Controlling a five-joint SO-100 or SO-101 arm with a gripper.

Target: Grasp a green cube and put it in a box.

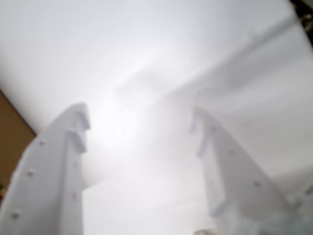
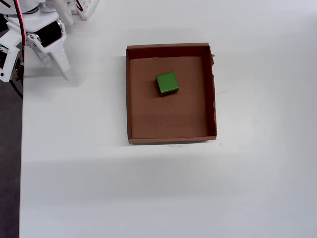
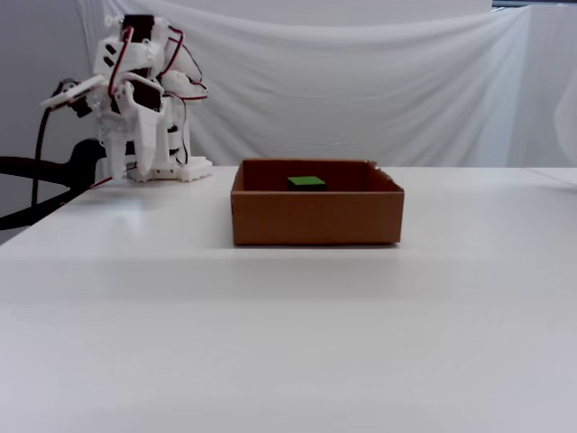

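The green cube (image 2: 167, 83) lies on the floor of the box (image 2: 128, 94), a little toward its far wall in the overhead view. In the fixed view only the cube's top (image 3: 306, 182) shows above the box's front wall (image 3: 315, 216). My gripper (image 2: 57, 67) is well away from the box, at the top left of the overhead view, on the folded white arm (image 3: 135, 90). The wrist view shows the gripper (image 1: 139, 117) open, its white fingers (image 1: 63, 161) spread over blurred white surface with nothing between them. Cube and box are out of the wrist view.
The white table (image 2: 148, 188) spreads around the box. Its left edge (image 2: 21, 148) runs down the overhead view beside a dark floor. A white curtain (image 3: 361, 81) hangs behind. A black cable (image 3: 41, 144) loops left of the arm base. An unidentified brown patch (image 1: 10, 132) borders the wrist view.
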